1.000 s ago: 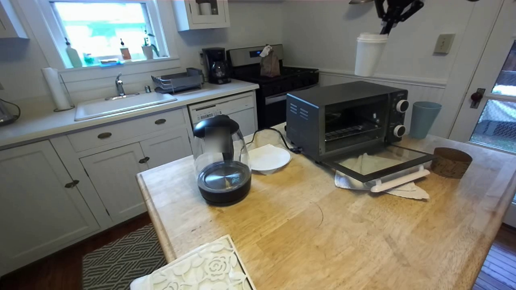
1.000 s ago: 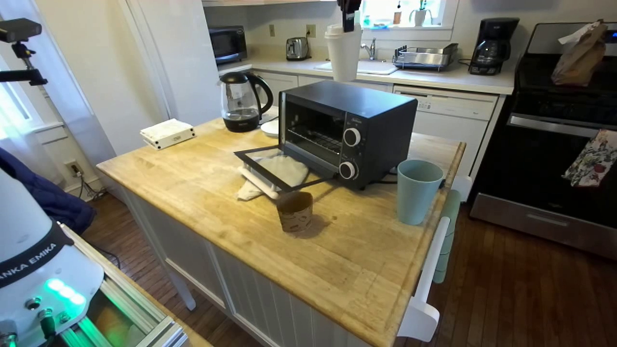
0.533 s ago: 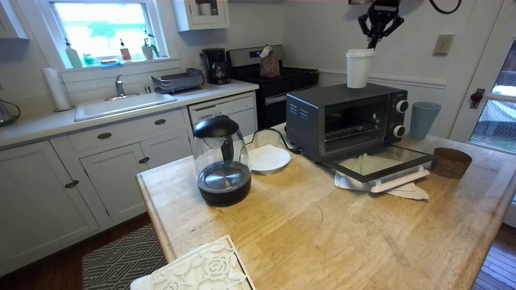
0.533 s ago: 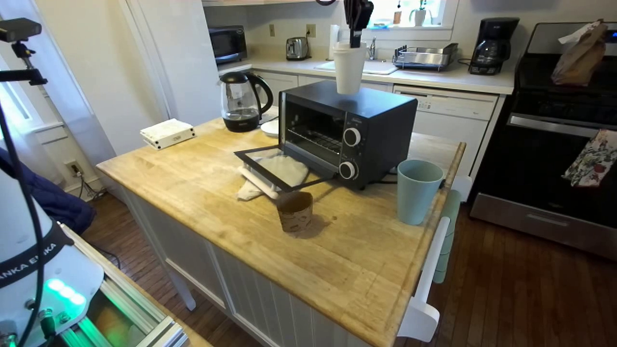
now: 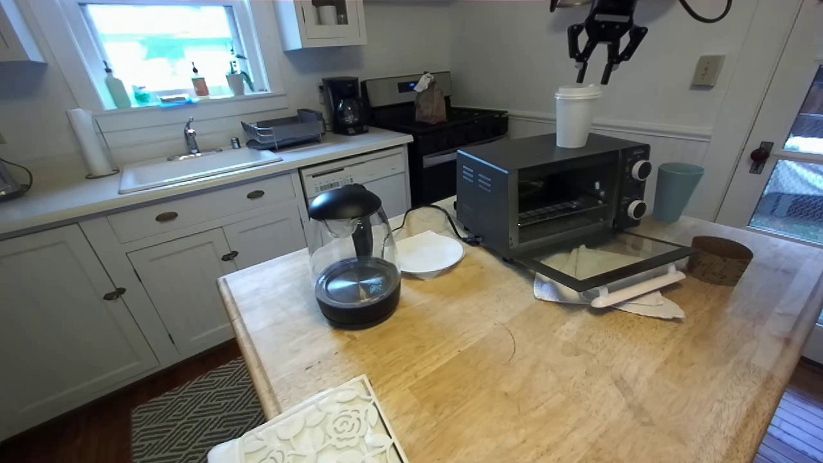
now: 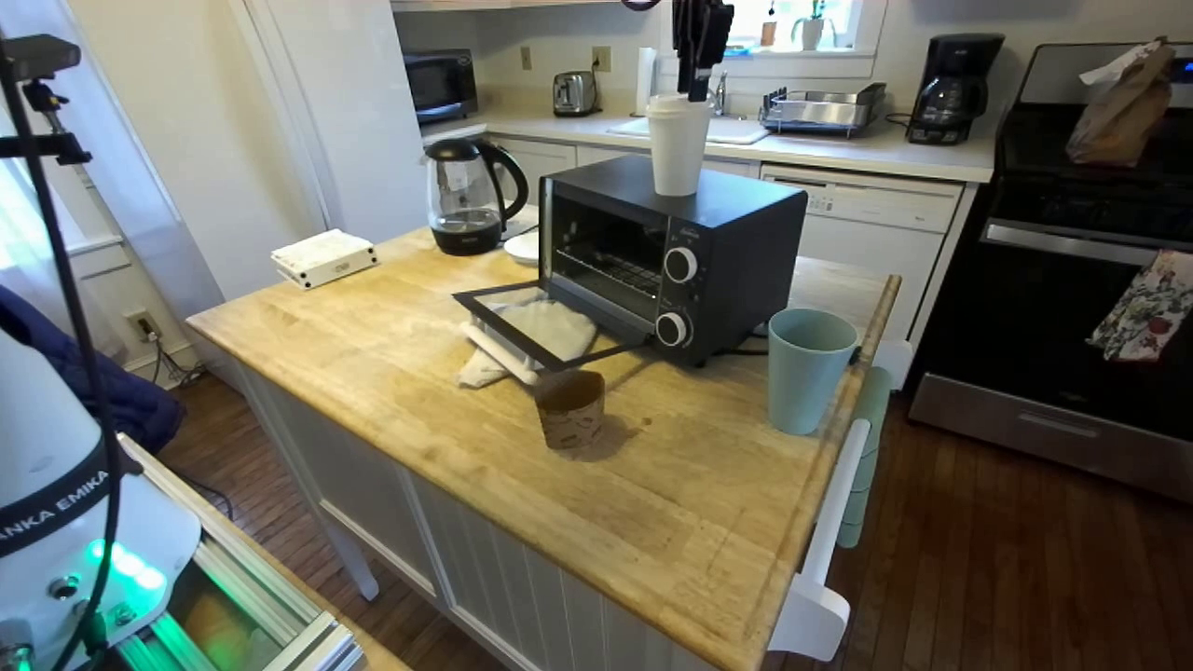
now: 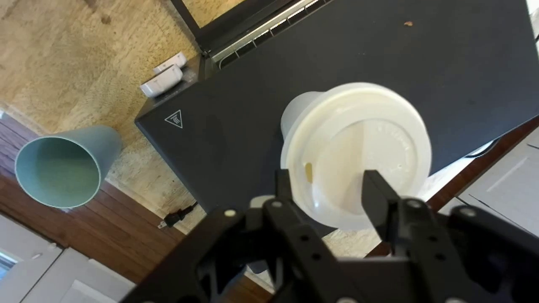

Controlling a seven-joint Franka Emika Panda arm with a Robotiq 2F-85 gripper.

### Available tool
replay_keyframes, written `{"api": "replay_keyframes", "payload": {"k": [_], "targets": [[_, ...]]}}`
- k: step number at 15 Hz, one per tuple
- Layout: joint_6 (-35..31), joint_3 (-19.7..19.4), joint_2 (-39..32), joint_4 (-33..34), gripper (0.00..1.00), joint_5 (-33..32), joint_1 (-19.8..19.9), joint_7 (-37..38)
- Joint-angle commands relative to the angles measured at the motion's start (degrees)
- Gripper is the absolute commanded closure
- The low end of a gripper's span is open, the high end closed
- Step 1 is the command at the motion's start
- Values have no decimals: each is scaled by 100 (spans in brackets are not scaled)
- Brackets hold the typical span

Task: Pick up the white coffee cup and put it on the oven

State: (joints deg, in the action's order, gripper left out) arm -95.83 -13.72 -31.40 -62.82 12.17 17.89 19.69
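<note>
The white coffee cup point(image 5: 574, 119) stands upright with its lid on, on the flat top of the dark grey toaster oven point(image 5: 485, 193). In an exterior view the cup point(image 6: 678, 154) is near the front edge of the oven top point(image 6: 746, 270). My gripper point(image 5: 593, 78) is open, pointing down just above the cup lid, with nothing between its fingers. It also shows side-on in an exterior view point(image 6: 697, 93). In the wrist view the open fingers point(image 7: 326, 173) lie over the near part of the lid point(image 7: 358, 147), and the oven top point(image 7: 244, 126) surrounds the cup.
The oven's glass door point(image 6: 550, 326) hangs open over a cloth. A bluish-green tumbler point(image 6: 809, 373) stands beside the oven. A low brown dish point(image 6: 570, 415) sits in front. A glass kettle point(image 5: 357, 270) and a white plate point(image 5: 429, 252) are on the wooden table point(image 5: 450, 360).
The cup has moved down from the air above the oven onto its top. My gripper has lowered with it, then opened and let the cup go.
</note>
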Motion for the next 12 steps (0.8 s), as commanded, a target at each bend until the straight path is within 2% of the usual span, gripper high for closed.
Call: {"api": "replay_keyframes", "payload": {"k": [1,3,4,10,11,12], "targets": [[126,8,244,-3,20,37,20,-61],[-45,-5,762,-524,6,-86,-55,-350],[-111,12,1135,-967,2,-204,-90,-792],[-506,23,2313,-2461,0,-653,-75,-2855],[-168,-3,1743,-1588,0,-509,-58,-2290],[-214,15,1888,-1793,0,-541,-29,-2527]]}}
